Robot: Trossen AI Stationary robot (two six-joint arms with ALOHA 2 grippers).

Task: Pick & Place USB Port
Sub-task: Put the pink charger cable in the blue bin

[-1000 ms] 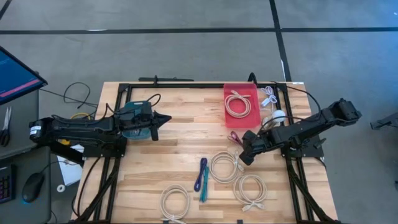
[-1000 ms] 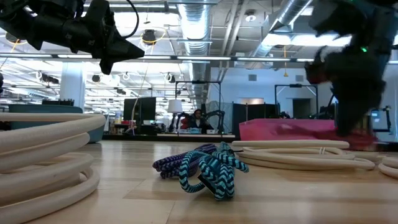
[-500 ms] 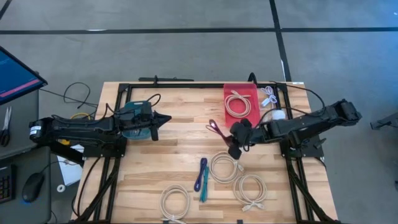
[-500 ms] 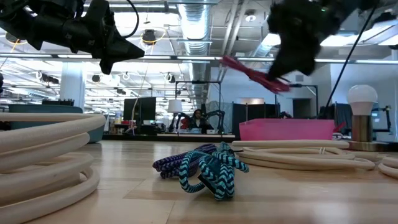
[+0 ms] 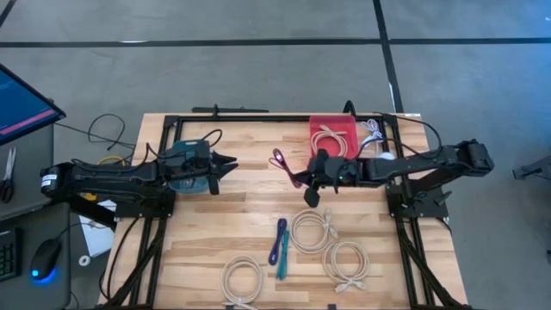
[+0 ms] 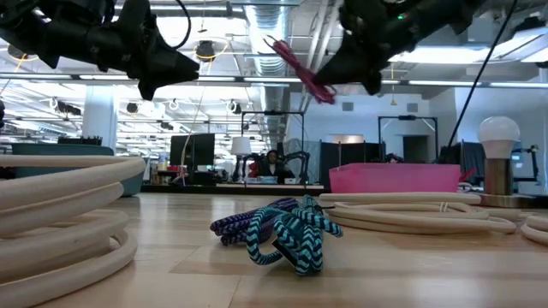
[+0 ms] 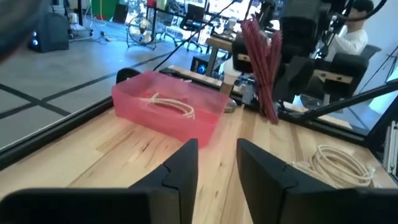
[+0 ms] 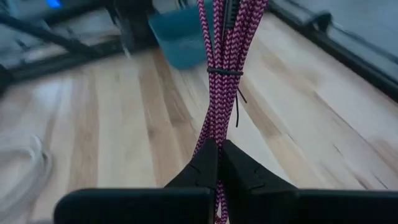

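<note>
The right claw [image 5: 303, 177], clamped on the bundled magenta USB cable [image 5: 287, 167], carries it above mid-worktop toward the parted left claw [image 5: 231, 165], apparently for a handover.

Two dark jointed arms, black cables looped along them, tapered black fingers.

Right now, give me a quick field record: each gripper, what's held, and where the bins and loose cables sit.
right gripper: shut on pink cable, lifted above table centre
left gripper: open, empty, hovering by teal bin
red bin: far side, holds a white cable
loose on table: three white coils, blue cables, near edge
</note>
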